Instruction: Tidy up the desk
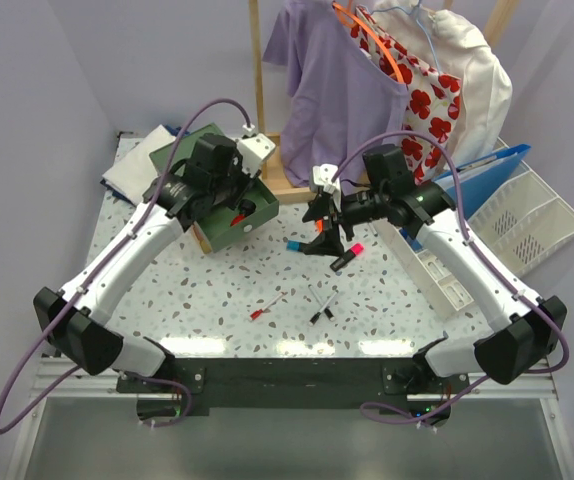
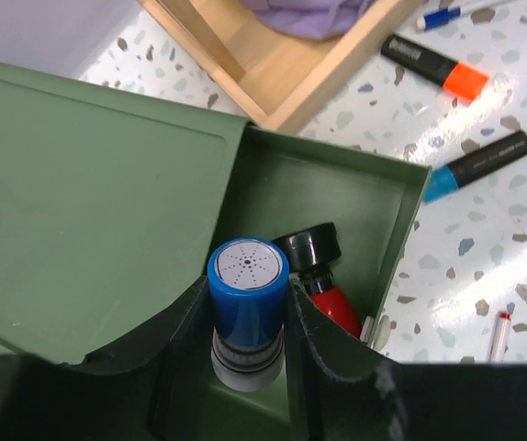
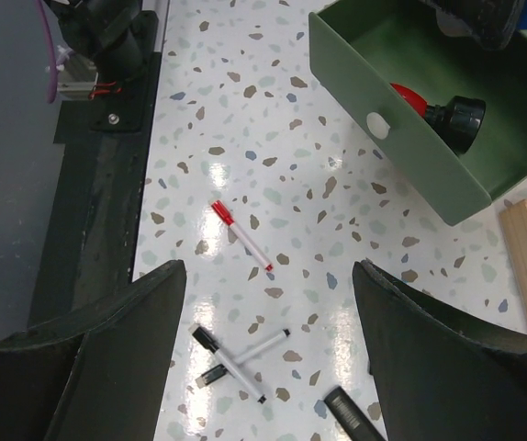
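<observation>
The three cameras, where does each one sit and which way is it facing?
Top external: high behind the robot, looking down on the desk; both arms show.
Left wrist: looks into the green box; left gripper clamps a blue-capped cylinder.
Right wrist: looks down on pens; right gripper open.
Shared: both wrist views show the green box.

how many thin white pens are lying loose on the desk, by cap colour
red-capped thin white pen: 1
black-capped thin white pens: 2
blue-capped thin white pen: 1
total on the white speckled desk: 4
</observation>
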Robot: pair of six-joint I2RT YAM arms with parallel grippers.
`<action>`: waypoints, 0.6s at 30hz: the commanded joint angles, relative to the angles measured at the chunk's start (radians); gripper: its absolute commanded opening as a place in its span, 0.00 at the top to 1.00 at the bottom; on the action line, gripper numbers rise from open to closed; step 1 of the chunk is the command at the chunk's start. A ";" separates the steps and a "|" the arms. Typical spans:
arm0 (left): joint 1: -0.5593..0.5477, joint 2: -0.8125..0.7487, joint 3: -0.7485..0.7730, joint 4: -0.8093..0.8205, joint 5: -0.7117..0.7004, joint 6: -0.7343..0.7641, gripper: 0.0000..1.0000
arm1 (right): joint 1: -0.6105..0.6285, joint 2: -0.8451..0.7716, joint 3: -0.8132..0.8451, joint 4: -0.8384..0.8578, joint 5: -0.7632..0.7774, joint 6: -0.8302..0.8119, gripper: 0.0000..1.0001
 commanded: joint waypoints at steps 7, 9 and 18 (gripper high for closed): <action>-0.005 0.047 0.103 -0.111 -0.011 0.012 0.44 | -0.002 0.012 -0.007 0.024 -0.027 -0.040 0.22; -0.003 0.027 0.120 -0.088 0.002 0.006 0.34 | -0.001 0.015 -0.005 0.010 -0.030 -0.063 0.22; 0.011 -0.215 -0.027 0.122 -0.017 -0.160 0.12 | 0.183 0.074 0.038 -0.194 0.124 -0.485 0.23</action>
